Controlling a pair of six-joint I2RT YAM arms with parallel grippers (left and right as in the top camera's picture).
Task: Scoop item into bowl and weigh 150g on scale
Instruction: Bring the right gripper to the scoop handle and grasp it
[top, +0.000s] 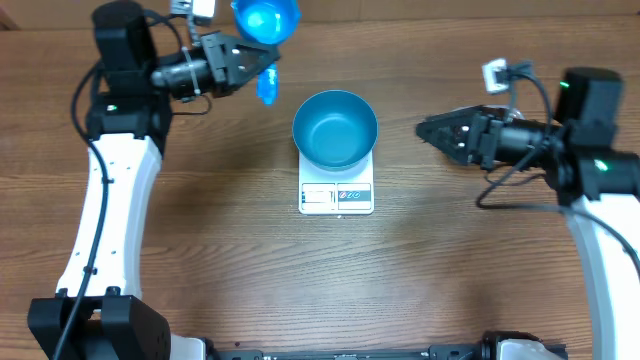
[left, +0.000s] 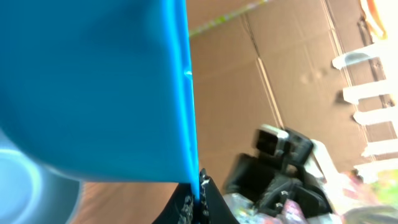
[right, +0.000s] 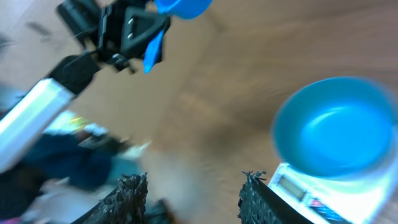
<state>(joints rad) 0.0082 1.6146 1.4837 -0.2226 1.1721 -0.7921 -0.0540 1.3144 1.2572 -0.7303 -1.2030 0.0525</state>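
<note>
The left gripper (top: 262, 68) was clenched on the thin handle of the blue scoop (top: 266, 18), raised near the far edge of the table (top: 450, 280), left of its middle. The right gripper (top: 428, 130) was released and empty, well to the right of the bowl (top: 335, 128). The bowl sat on the scale (top: 336, 197) near the table's middle. I saw no beans in any view. The scoop looked empty, though the wrist picture was too close to be sure. I judged the beans hard, light and quick to roll, so the scoop should be carried level, held by the handle.
</note>
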